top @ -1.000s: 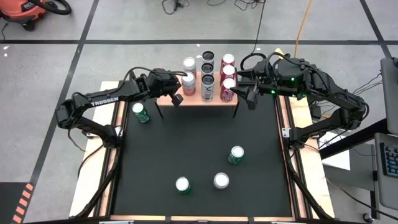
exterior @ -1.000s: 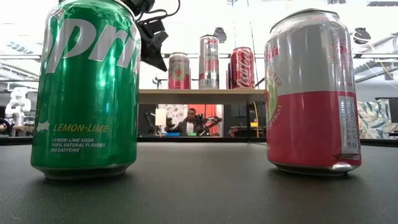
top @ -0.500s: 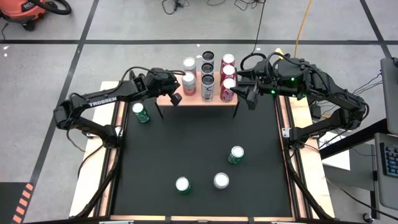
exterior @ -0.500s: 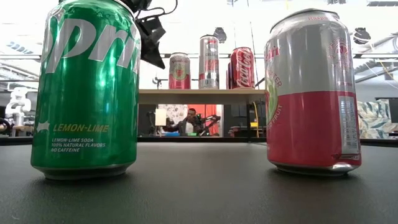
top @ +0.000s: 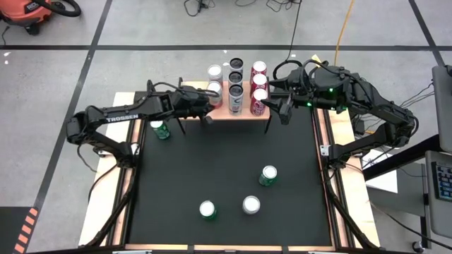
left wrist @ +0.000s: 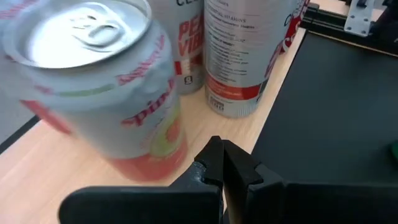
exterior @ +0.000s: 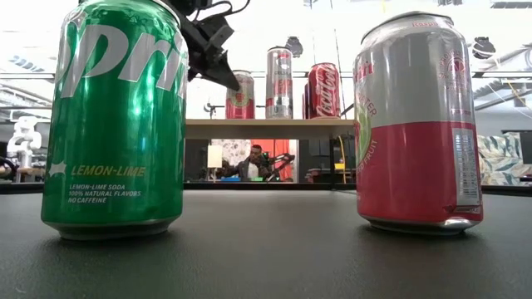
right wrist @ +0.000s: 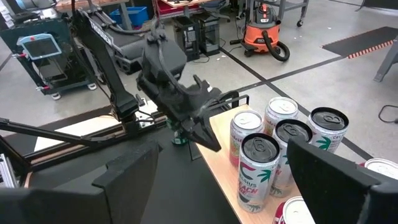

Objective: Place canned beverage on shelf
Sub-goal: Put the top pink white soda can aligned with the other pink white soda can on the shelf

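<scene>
Eight cans upright on the shelf [top: 224,111], a light wood plank on thin black legs at the table's [top: 226,176] far edge. At the shelf's left end, a white-and-pink can [left wrist: 115,93] free on the plank, no tool gripping it; seen beside two taller slim cans [left wrist: 239,50] in the left wrist view. Three red cans [top: 258,92] in a row at the shelf's right end, three dark-topped cans [top: 235,83] down the middle.

Left tool [top: 206,116] shut, empty, hanging just at the shelf's near left corner, beside the white-and-pink can but apart from it. Shifted since half a second ago: then over the shelf's left edge near its front leg, now farther along toward the shelf's middle, arm swung in and stretched across the table's far left corner. In the low view, tool now partly covering the leftmost shelf can, previously clear of it.

Right tool [top: 281,106] spread wide, holding nothing, just off the shelf's right end near the red cans; unchanged from a second ago.

Elsewhere on the table, unmoved: a green can [top: 160,128] near the far left edge, another green can [top: 268,176] right of centre, a green can [top: 207,209] and a white-topped can [top: 251,204] toward the near edge.
</scene>
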You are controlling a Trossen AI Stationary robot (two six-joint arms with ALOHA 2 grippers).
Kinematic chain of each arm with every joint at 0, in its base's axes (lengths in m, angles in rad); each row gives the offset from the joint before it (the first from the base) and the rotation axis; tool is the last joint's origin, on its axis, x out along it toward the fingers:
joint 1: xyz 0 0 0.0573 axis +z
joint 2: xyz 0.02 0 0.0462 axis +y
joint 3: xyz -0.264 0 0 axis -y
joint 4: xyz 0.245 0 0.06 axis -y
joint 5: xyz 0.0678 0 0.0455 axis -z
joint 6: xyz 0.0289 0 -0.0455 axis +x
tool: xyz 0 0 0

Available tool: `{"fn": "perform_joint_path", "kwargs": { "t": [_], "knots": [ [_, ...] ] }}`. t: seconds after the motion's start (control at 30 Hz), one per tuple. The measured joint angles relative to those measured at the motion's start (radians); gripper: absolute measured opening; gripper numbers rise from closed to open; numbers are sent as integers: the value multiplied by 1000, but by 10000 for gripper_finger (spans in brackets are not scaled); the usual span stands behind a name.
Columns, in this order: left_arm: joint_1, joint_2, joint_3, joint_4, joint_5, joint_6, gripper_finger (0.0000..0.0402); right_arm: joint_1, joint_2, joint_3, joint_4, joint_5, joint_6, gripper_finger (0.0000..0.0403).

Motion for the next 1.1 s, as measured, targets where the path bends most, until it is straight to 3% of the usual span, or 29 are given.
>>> {"fn": "perform_joint_path", "kwargs": {
  "t": [0.23, 0.47, 1.1],
  "knots": [
    [-2, 47, 0, 93, -18, 22, 1, 0, 16, 0, 1, -1, 1, 331],
    [-1, 52, 0, 89, -65, 26, 1, 0, 18, 0, 0, -2, 8, 331],
    [50, 53, 0, 107, -73, 51, 1, 0, 18, 0, 0, -2, 5, 331]
  ]
}}
